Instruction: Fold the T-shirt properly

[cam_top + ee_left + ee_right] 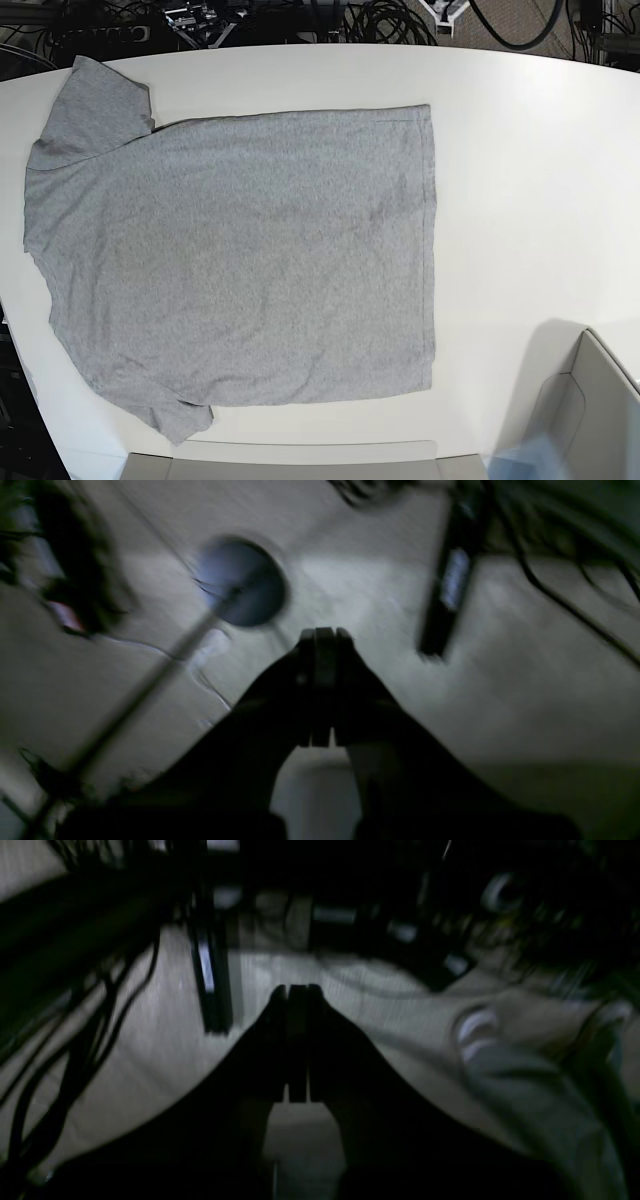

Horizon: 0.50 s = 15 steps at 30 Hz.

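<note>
Cables (390, 20) and other gear lie on the floor past the table's (530, 200) far edge, in the base view. Our L gripper (325, 635) is clenched w/ nothing in it, a round dark disc (242, 582) and a black bar (452, 585) on the floor beyond its tips. Our R gripper (298, 990) is clenched & empty too, w/ a black bar (212, 975) beyond its tips. We see the T-shirt (260, 260) spread flat on the table, outside both wrist views, w/ a bin (590, 410) near its hem.
</note>
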Available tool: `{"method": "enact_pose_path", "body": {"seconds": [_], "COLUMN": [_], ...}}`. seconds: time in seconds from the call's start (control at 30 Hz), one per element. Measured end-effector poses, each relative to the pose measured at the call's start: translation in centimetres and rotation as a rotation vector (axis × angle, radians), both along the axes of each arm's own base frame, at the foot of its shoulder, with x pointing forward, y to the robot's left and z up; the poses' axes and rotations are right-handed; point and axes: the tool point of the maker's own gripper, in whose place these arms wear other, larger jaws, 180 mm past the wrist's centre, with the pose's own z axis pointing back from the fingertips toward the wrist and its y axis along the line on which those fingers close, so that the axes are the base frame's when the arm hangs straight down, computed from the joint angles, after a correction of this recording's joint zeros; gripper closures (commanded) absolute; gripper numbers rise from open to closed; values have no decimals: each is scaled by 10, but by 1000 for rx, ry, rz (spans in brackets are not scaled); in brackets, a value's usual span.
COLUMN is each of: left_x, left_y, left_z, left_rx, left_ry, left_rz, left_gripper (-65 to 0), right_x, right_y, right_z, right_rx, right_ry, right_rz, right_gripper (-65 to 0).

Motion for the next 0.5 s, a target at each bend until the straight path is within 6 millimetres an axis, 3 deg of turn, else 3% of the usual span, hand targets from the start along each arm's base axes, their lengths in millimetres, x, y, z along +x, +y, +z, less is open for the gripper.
{"method": "enact_pose_path", "body": {"seconds": [0.07, 0.17, 0.27, 0.4, 0.5], "left_x": [17, 28, 34, 17, 8], "left_y": [6, 8, 4, -8, -2], "left_z": [1, 2, 3, 2, 2], "left_rx": [11, 16, 11, -16, -4], "left_ry": [-39, -79, -124, -104, -87], "left_rz": [-5, -11, -18, -18, -19], "left_gripper": [-1, -1, -1, -1, -1], "right_x": [-4, -18, -18, -12, -15], "right_y": [-6, -13, -12, -7, -9], "right_z": [0, 0, 0, 0, 0], "right_rx": [-10, -20, -18, -10, -14], "right_ry": [5, 37, 36, 17, 24], "right_rz": [1, -8, -8, -7, -7], "right_gripper": [-4, -4, -4, -4, -4]}}
